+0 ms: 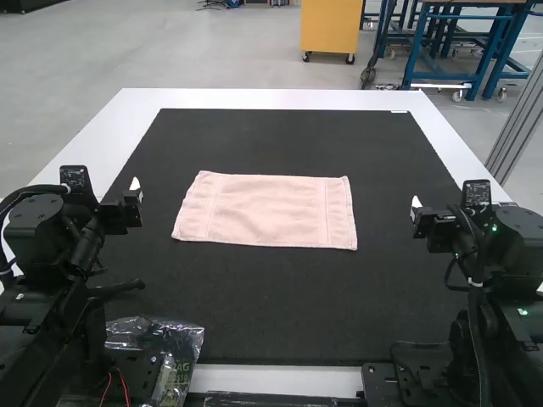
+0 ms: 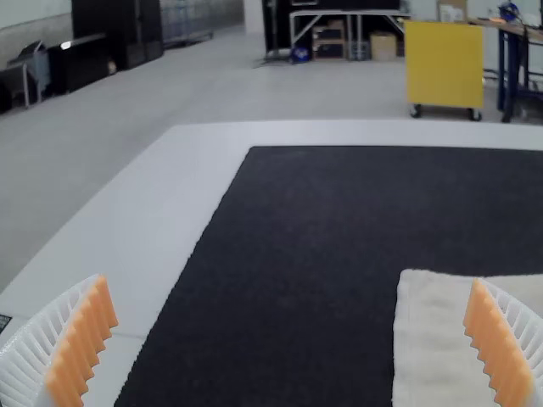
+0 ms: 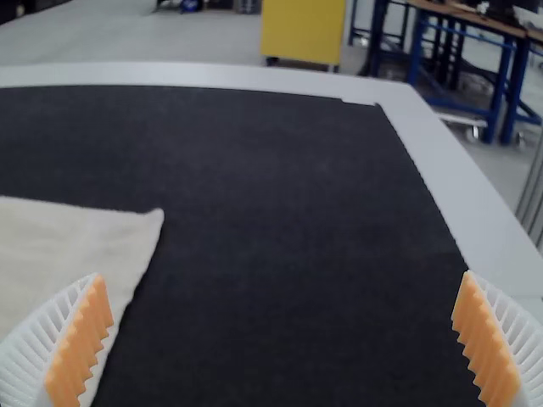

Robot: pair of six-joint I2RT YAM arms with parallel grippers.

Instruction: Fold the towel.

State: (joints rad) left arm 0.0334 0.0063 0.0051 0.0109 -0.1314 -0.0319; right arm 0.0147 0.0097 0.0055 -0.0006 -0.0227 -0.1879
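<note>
Just right of my open left end effector (image 2: 290,282), the towel (image 1: 267,210) stretches lengthwise toward my open, more distant right end effector (image 3: 284,277).

Small print (image 1: 181,373) on the clear plastic bag (image 1: 180,336), too unclear to read fully

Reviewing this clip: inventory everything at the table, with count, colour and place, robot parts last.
Towel: one, pale pink, lying flat near the mat's middle
Mat: one, black, on the table
Table: one, white, under the mat
Plastic bag: one, clear, beside the left arm's base
Left arm, right arm: two, black, at the table's left and right
Left gripper, right gripper: two, white ribbed fingers with orange pads, open, one per arm
</note>
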